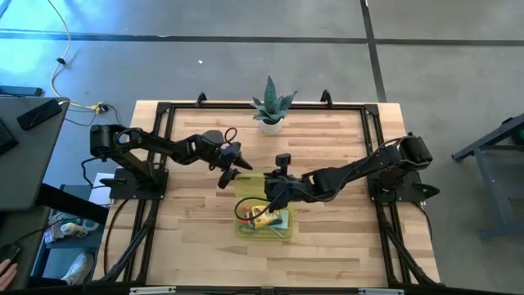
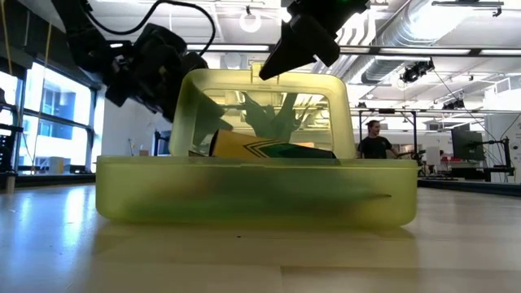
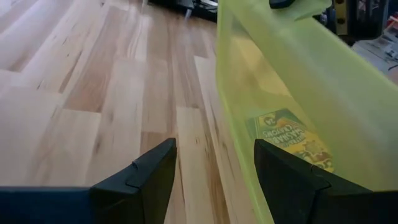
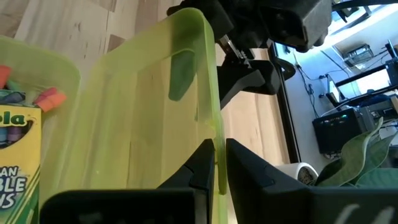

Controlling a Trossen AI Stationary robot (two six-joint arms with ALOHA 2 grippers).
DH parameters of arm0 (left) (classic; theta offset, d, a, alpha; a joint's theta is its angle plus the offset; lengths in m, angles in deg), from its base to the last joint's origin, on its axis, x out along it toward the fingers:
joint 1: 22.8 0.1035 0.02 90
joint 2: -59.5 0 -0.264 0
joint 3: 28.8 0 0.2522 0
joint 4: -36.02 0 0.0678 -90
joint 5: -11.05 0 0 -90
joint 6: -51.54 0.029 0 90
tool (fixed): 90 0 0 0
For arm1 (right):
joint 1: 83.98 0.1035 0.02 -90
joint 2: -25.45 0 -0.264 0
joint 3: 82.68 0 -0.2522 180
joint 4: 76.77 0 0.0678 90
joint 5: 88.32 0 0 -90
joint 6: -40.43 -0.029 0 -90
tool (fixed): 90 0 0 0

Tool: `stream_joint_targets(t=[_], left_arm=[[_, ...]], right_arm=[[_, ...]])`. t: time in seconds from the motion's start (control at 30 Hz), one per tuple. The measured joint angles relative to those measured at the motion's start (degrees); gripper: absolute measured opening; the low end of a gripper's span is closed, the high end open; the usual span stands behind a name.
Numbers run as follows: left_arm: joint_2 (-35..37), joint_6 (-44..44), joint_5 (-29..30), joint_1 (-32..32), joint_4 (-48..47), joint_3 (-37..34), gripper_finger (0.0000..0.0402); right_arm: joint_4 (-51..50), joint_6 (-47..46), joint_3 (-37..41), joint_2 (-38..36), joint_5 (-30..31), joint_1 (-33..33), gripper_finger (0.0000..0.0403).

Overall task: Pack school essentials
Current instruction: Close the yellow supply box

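Overhead, right claw [image 4: 216,163] pinches the raised case lid [image 4: 155,106] edge while left claw [image 3: 214,177] hangs spread beside it

Right hand [image 4: 216,163] pinches the yellow-green lid [image 4: 155,106] — crayon box [image 4: 15,155] beside.

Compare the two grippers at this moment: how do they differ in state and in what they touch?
The left gripper is open, its fingers straddling the case's yellow-green wall without gripping; the right gripper is shut on the raised lid's edge. In the high view, the left gripper sits just beyond the case's far corner, the right over it. Both are dark two-finger grippers working at the same case.
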Motion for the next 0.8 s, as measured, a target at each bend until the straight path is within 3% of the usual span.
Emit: stream_joint_targets(t=[0.3,0.8], left_arm=[[0.0,1.5,0.0,0.0,-1.3,0.2,0.0204],[0.0,2.4,0.0,0.0,-2.1,0.2,0.0204]], right_arm=[[0.0,-0.7,0.0,0.0,-0.2,0.0,0.0036],[1.8,-3.2,0.0,0.0,-0.2,-0.2,0.0155]])
